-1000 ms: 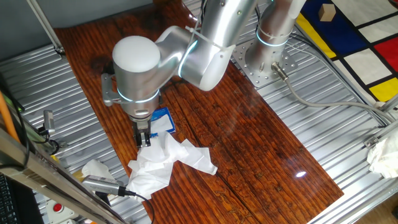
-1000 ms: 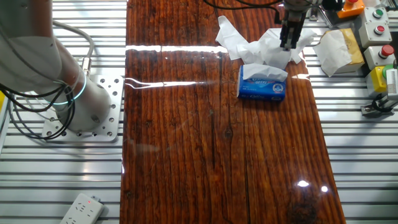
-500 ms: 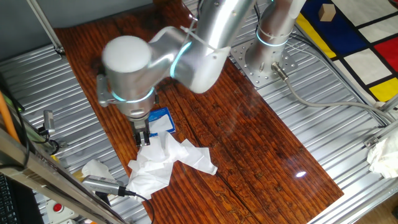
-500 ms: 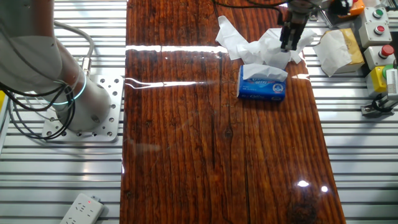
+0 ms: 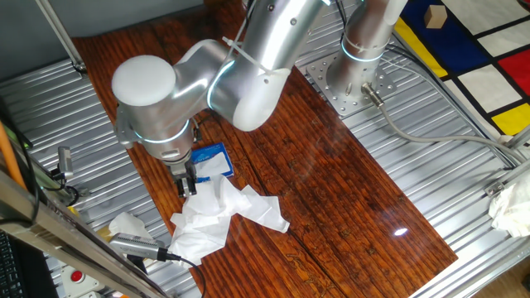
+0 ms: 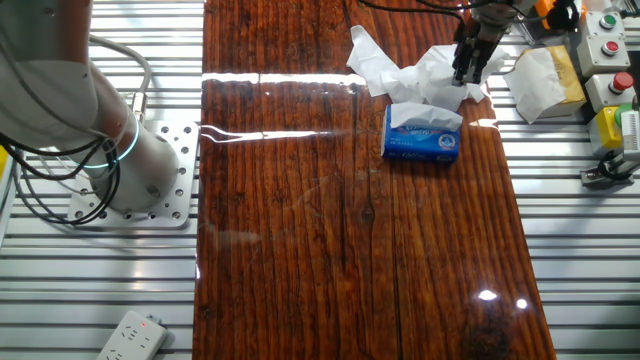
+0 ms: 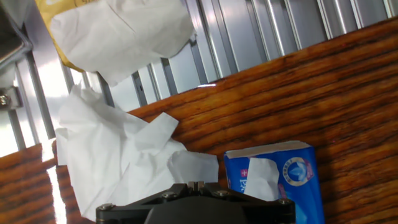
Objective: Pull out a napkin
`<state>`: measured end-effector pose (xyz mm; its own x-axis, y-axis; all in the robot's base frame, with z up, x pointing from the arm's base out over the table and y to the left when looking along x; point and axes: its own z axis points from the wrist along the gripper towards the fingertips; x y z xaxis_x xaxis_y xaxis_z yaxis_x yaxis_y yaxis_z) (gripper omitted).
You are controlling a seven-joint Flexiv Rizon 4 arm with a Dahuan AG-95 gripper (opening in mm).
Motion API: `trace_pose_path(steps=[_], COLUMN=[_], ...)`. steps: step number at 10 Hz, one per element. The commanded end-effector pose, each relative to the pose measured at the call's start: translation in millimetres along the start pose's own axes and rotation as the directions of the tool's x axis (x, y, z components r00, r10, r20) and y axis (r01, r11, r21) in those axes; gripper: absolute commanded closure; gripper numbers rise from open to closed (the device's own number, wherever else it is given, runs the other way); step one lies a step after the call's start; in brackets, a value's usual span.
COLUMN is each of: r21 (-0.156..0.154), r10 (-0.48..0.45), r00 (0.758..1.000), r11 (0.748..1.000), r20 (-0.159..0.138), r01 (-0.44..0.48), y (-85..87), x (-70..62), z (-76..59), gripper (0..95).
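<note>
Hand view: napkin sticks out of blue pack, not pulled yet.
Gripper: over tissue pile; jaws shut.

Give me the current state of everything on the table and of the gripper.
gripper: over the tissue pile, not on the napkin; shut.
blue pack: lying flat on the wooden table.
napkin: sticking out of the pack's top, not yet pulled out.
tissue pile: loose, crumpled, beside the pack.
separate tissue: crumpled, off the wood on the metal rails.
</note>
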<state>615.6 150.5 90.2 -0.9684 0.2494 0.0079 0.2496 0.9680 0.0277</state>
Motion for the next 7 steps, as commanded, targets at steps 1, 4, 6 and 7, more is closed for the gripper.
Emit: trace_pose_path(steps=[1,4,6,7], r21=[-0.001,-0.014,-0.035,-0.049], r10=[-0.008,-0.029,-0.025,-0.025], r00=[1.0,0.999,0.999,0.999], r11=[1.0,0.999,0.999,0.998], r20=[0.003,0.019,0.03,0.033], r01=[0.008,0.029,0.026,0.027], y=[0.1,0.2,0.2,0.1], x=[0.5,0.5,0.5,0.4], z=[-0.9,-1.1,-1.2,-1.5], gripper=[76.0,19.0,0.0,0.0])
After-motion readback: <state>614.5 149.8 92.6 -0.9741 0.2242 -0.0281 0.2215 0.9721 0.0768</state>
